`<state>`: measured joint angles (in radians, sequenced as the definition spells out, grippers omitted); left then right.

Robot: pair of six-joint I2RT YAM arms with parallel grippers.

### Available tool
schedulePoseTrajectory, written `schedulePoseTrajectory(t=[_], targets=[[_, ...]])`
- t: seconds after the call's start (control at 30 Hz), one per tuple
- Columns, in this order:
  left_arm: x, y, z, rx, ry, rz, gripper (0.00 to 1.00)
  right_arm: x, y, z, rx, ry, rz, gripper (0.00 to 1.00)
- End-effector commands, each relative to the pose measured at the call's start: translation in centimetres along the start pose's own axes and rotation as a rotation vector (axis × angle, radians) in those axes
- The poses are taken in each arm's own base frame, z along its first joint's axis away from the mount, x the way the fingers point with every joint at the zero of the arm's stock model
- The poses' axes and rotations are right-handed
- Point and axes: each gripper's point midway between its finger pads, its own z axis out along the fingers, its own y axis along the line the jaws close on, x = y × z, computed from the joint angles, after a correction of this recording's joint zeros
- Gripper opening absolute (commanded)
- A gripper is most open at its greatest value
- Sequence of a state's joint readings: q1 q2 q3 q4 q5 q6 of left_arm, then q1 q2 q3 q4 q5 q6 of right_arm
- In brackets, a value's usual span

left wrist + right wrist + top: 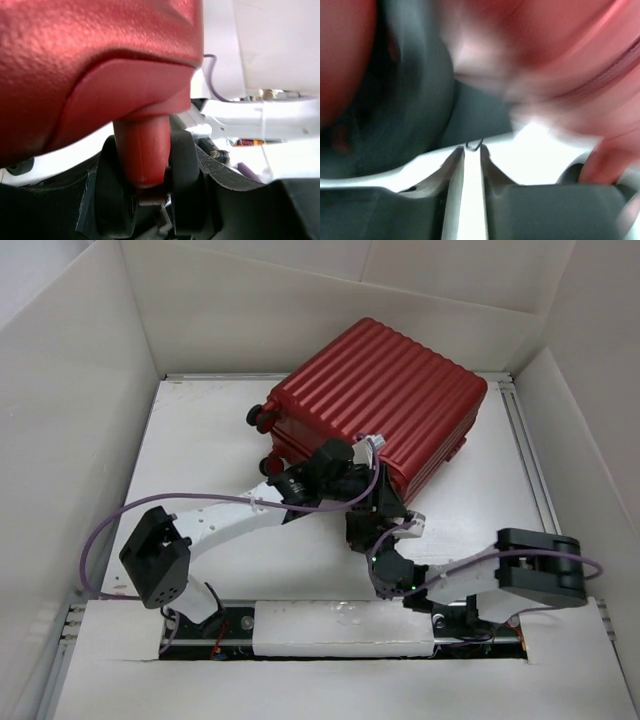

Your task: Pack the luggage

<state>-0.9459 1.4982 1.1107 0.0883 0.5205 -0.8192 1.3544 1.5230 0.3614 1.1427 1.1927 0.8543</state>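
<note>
The dark red ribbed luggage lies closed and flat at the back of the table, its small dark wheels facing left. My left gripper is at the case's near corner. In the left wrist view it is shut on a twin dark wheel with a red fork under the shell. My right gripper sits just below that same corner. Its jaws stand a narrow slit apart, with a thin dark loop at the tips. The blurred red shell fills the upper right of that view.
White walls enclose the table on the left, back and right. Purple cables loop off both arms. The right arm's elbow lies near the front right, and the left arm's joint lies near the front left.
</note>
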Motion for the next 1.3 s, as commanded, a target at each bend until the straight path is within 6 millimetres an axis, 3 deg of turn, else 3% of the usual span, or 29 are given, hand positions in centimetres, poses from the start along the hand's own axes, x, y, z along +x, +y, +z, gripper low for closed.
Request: schedulePoseTrajectory(t=[0.0, 0.07, 0.1, 0.13, 0.2, 0.23, 0.27, 0.33, 0.37, 0.4, 0.47, 0.5, 0.57, 0.6, 0.63, 0.7, 0.77, 0.8, 0.83, 0.87, 0.9, 0.93, 0.97, 1.0, 1.03, 1.1, 1.2, 1.27], targets=[[-3.5, -14.9, -1.1, 0.477, -0.187, 0.34, 0.0, 7.4, 7.8, -9.0, -0.354, 0.533, -0.08, 0.28], [-4.2, -14.0, -1.0, 0.399, -0.212, 0.344, 0.03, 7.1, 5.8, -9.5, -0.202, 0.537, -0.112, 0.5], [-4.8, -13.9, -1.2, 0.369, -0.238, 0.356, 0.07, 6.5, 6.2, -9.7, -0.167, 0.528, -0.125, 0.63], [-5.2, -13.7, -1.6, 0.34, -0.266, 0.385, 0.2, 6.1, 4.0, -10.1, -0.098, 0.537, -0.192, 0.67], [-6.1, -12.8, -2.1, 0.255, -0.311, 0.387, 0.39, 5.7, 3.3, -10.9, -0.067, 0.554, -0.22, 0.73], [-7.7, -12.5, -3.3, 0.211, -0.372, 0.398, 0.56, 5.0, 2.2, -11.2, -0.026, 0.557, -0.236, 0.73], [-8.1, -12.0, -3.8, 0.181, -0.382, 0.387, 0.56, 4.7, 1.5, -11.3, -0.006, 0.56, -0.247, 0.73], [-8.5, -10.6, -4.9, 0.104, -0.397, 0.398, 0.76, 4.2, 0.9, -11.6, 0.019, 0.577, -0.266, 0.77], [-9.6, -10.7, -6.7, 0.071, -0.447, 0.405, 0.82, 3.9, 0.2, -11.9, 0.044, 0.594, -0.293, 0.78], [-11.3, -9.6, -7.9, -0.015, -0.521, 0.393, 0.87, 3.7, 0.2, -12.2, 0.041, 0.602, -0.307, 0.78], [-12.0, -7.7, -9.8, -0.12, -0.556, 0.369, 0.98, 3.2, 0.4, -12.6, 0.04, 0.62, -0.344, 0.81], [-13.6, -7.1, -12.2, -0.174, -0.637, 0.351, 1.0, 2.9, 0.5, -12.7, 0.045, 0.621, -0.356, 0.81], [-14.2, -5.5, -14.3, -0.224, -0.672, 0.309, 1.0, 2.2, 1.5, -12.6, 0.033, 0.621, -0.366, 0.81], [-15.5, -4.1, -17.1, -0.278, -0.749, 0.274, 1.0, 1.8, 1.5, -12.9, 0.027, 0.628, -0.386, 0.81], [-15.9, -3.2, -18.5, -0.313, -0.789, 0.249, 1.0, 1.2, 1.7, -12.8, 0.028, 0.614, -0.389, 0.81], [-16.2, -1.2, -21.1, -0.375, -0.856, 0.179, 1.0, -0.6, 3.0, -12.4, 0.014, 0.583, -0.378, 0.77], [-15.9, 2.2, -24.4, -0.436, -0.937, 0.103, 1.0, -2.5, 4.1, -11.9, -0.014, 0.541, -0.389, 0.73], [-15.6, 3.5, -25.3, -0.455, -0.96, 0.067, 1.0, -3.8, 5.4, -11.7, -0.032, 0.521, -0.37, 0.67], [-14.9, 6.4, -26.8, -0.497, -0.998, -0.004, 1.0, -5.4, 6.1, -11.5, -0.056, 0.501, -0.374, 0.63], [-14.4, 7.4, -27.2, -0.489, -1.0, -0.035, 1.0, -6.4, 6.8, -11.4, -0.072, 0.484, -0.367, 0.58], [-14.3, 8.5, -27.7, -0.486, -1.015, -0.059, 1.0, -8.1, 7.9, -10.9, -0.079, 0.458, -0.344, 0.4], [-14.0, 9.7, -28.2, -0.49, -1.024, -0.084, 1.0, -9.7, 8.2, -10.8, -0.088, 0.446, -0.327, 0.29], [-13.2, 12.8, -29.1, -0.522, -1.027, -0.139, 1.0, -10.8, 8.3, -10.6, -0.093, 0.437, -0.331, 0.2], [-13.2, 13.9, -29.6, -0.526, -1.04, -0.162, 1.0, -12.4, 8.6, -10.0, -0.082, 0.408, -0.31, 0.09], [-12.6, 16.1, -30.2, -0.546, -1.035, -0.203, 1.0, -13.9, 7.9, -9.7, -0.062, 0.391, -0.308, 0.07], [-12.3, 17.8, -30.3, -0.559, -1.007, -0.209, 1.0, -15.4, 7.1, -9.5, -0.044, 0.376, -0.307, 0.09], [-12.8, 17.8, -28.9, -0.499, -0.939, -0.133, 0.99, -17.8, 6.4, -9.4, -0.041, 0.354, -0.274, 0.32], [-13.7, 16.4, -28.2, -0.444, -0.919, -0.055, 0.99, -17.5, 5.4, -9.5, -0.037, 0.36, -0.278, 0.52]])
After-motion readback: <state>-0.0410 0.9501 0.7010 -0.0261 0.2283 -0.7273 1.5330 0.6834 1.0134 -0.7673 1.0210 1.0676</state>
